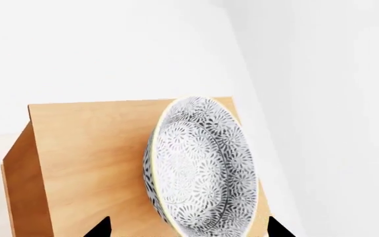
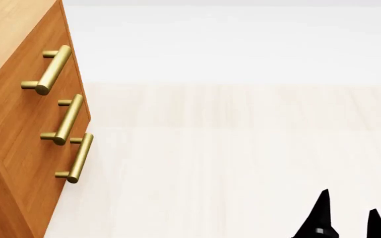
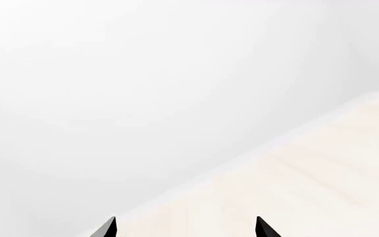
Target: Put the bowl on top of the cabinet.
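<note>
In the left wrist view the bowl [image 1: 203, 168], white with a dense dark-grey flower pattern, shows against the light wooden top of the cabinet [image 1: 84, 158], its opening turned partly toward the camera. Whether it rests on that top or hangs just off it I cannot tell. My left gripper [image 1: 189, 229] is open, its two black fingertips [image 1: 102, 228] wide apart on either side of the bowl's near edge. The head view shows the cabinet [image 2: 18, 129] at the left, but not the bowl or the left gripper. My right gripper [image 3: 186, 228] is open and holds nothing; it appears low at the right [image 2: 349, 220].
Three brass bar handles [image 2: 53, 69] stick out from the cabinet's drawer fronts. Pale wooden floor [image 2: 243, 163] stretches to the right of the cabinet as far as a white wall [image 2: 230, 39]. White walls also stand behind the cabinet in the left wrist view.
</note>
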### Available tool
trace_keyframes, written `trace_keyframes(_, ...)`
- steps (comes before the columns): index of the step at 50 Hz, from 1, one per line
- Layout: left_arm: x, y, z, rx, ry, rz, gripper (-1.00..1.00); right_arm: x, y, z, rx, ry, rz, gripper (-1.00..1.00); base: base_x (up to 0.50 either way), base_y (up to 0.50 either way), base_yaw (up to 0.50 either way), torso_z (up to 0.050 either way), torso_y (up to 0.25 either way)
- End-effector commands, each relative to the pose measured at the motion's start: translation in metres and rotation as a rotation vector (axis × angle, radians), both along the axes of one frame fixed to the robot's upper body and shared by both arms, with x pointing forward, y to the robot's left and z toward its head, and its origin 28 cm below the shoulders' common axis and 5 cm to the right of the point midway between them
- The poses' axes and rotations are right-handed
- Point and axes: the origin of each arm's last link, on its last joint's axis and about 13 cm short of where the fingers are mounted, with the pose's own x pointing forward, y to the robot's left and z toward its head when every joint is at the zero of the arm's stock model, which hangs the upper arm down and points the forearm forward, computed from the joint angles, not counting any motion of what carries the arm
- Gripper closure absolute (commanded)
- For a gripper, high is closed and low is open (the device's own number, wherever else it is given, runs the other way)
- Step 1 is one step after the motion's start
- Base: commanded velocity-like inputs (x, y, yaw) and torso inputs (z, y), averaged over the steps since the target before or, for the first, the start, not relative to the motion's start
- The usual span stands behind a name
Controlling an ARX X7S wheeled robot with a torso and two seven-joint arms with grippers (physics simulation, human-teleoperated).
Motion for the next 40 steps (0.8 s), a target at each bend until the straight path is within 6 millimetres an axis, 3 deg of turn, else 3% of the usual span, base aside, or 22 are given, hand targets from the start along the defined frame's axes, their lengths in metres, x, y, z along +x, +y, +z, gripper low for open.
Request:
trace_keyframes(1,-0.01,-0.018,0.012,0.088,-0.03,-0.032,-1.0,-0.006,0.0,0.004,0.0,-0.039,0.033,-1.0,0.0,0.0,0.0,0.0,0.0)
trace_keyframes(21,-0.009,-0.033,0.027,0.306,0.001,-0.017,-1.0,-0.006,0.003,0.004,-0.013,-0.041,0.038,-1.0,0.0,0.0,0.0,0.0,0.0)
trace_keyframes(40,-0.036,-0.066,0.054,0.6,-0.037,0.01,-1.0,-0.004,0.007,0.002,-0.029,-0.032,0.053,-1.0,0.0,0.0,0.0,0.0,0.0)
